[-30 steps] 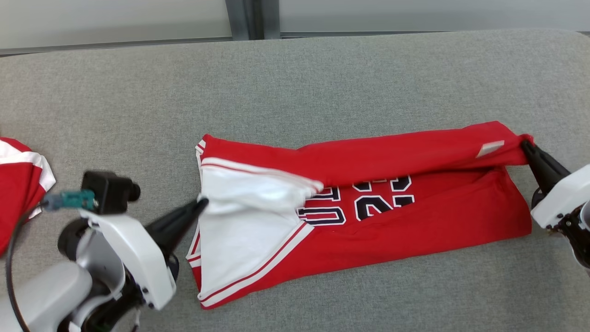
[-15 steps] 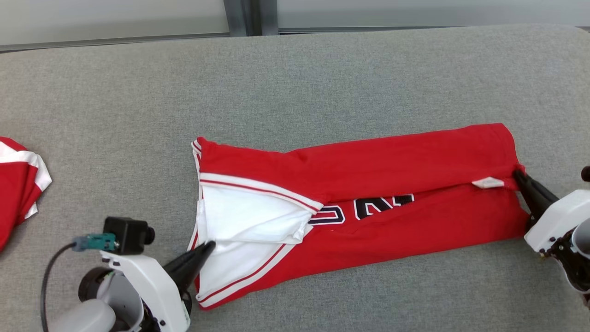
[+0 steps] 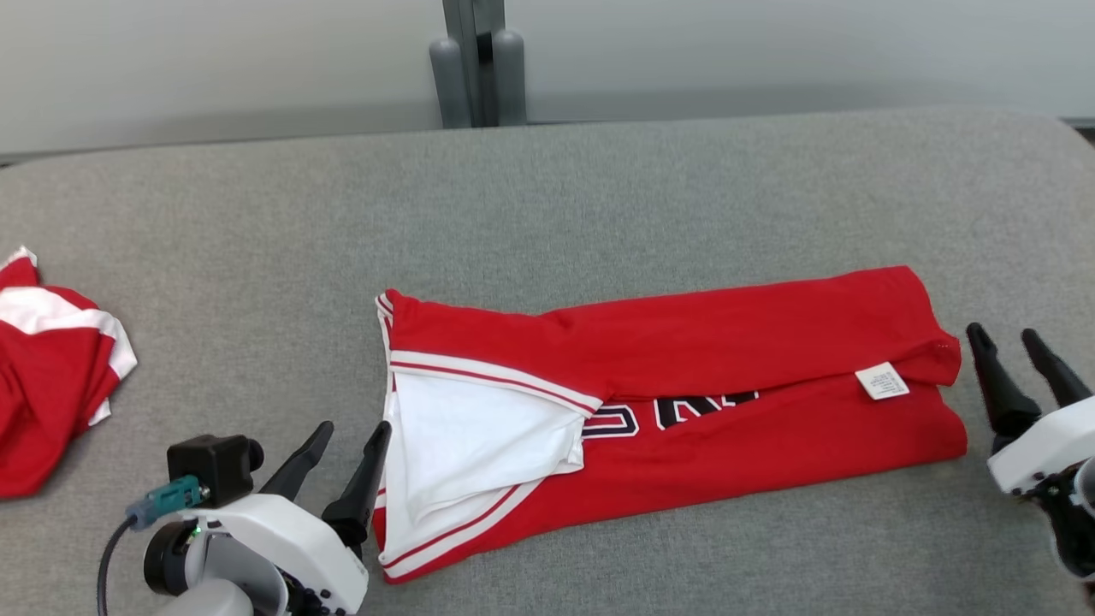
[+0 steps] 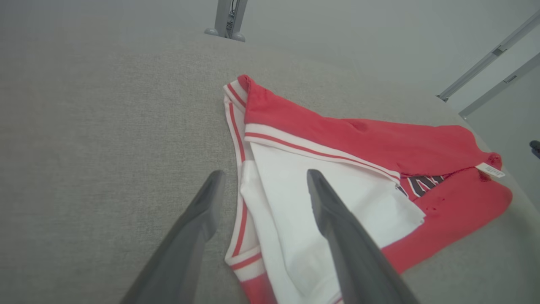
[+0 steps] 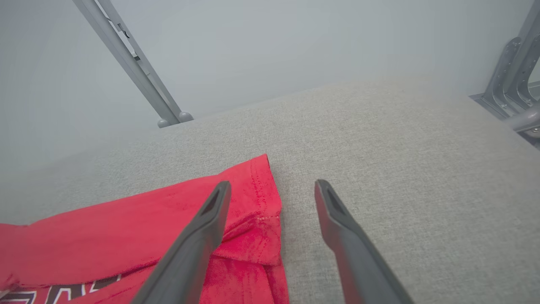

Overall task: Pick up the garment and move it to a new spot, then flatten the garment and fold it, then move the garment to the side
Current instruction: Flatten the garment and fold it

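Lower left of head view: left gripper (image 3: 353, 428), fingers spread wide, nothing between them; the right-hand fingertip sits at the garment's white-trimmed edge, touching or just short, cannot tell. Left wrist view: same gripper (image 4: 263, 175) straddles that striped border, one finger over bare cloth surface, the other over the white panel. Lower right edge of head view: right gripper (image 3: 1003, 334), also wide and empty, tips just beside the garment's right end, apart from it. Right wrist view: gripper (image 5: 272, 185) spans the red hem corner, the left-hand finger over the fabric. Garment (image 3: 727, 342): red jersey, lying folded lengthwise across mid-frame on the grey padded table (image 3: 599, 197), upper flap laid over the lower half. White lining with red-and-white striped trim is exposed at its left end. Dark lettering (image 3: 676, 412) with white outline peeks from under the flap, cut off by the fold, not readable as a word. Small white care label (image 3: 882, 381) near the right end; print too fine to read. Left edge, mid-height: second red-and-white cloth (image 3: 51, 376), bunched, well apart. Top centre, beyond the table: grey post (image 3: 476, 64).
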Tool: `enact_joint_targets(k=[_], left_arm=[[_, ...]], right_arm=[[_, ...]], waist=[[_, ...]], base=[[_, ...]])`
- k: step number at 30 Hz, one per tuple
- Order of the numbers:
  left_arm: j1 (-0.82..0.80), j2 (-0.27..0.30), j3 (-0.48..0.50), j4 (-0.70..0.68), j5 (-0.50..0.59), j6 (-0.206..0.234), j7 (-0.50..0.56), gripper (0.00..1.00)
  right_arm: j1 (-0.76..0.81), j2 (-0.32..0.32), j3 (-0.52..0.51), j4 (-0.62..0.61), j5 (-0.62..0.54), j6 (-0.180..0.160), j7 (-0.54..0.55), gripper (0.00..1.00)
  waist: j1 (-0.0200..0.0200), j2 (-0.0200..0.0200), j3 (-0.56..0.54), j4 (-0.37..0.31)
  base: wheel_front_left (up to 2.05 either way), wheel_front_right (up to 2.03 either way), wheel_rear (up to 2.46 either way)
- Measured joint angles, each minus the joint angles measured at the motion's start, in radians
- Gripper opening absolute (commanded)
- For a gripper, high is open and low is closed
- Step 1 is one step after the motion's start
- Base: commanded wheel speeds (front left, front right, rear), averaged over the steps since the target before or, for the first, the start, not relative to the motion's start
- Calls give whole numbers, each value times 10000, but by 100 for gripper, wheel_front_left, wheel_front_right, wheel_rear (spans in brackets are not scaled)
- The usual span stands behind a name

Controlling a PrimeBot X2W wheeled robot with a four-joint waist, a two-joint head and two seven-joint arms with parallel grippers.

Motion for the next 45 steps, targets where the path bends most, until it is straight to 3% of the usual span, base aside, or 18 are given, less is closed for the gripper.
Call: enact_joint_targets(k=[6,12,18,21,29,45], left_arm=[[789,-965,1271,263,533,874,-690,100],[2336,-2209,3436,-65,2646,1007,-713,100],[3483,-3137,4516,-33,4769,698,-713,100],[3903,-3705,5030,-17,5363,332,-713,100],[4658,-4520,6061,94,7120,-449,-713,100],[6000,-5461,7229,374,9388,-1557,-713,100]], right_arm=[[1049,915,-637,-857,-441,0,-255,100],[2413,1862,-1921,-2190,-2025,0,-278,100],[3656,2786,-2991,-3219,-3799,0,-278,100],[4177,3131,-3379,-3607,-4587,0,-278,100],[5222,3810,-4274,-4217,-6161,0,-278,100],[6365,4205,-4884,-4569,-7047,0,-278,100]], waist=[[0,0,-774,27],[0,0,-1426,59],[0,0,-2019,49],[0,0,-2247,68],[0,0,-2750,126],[0,0,-3532,113]], base=[[0,0,0],[0,0,0],[0,0,0],[0,0,0],[0,0,0],[0,0,0]])
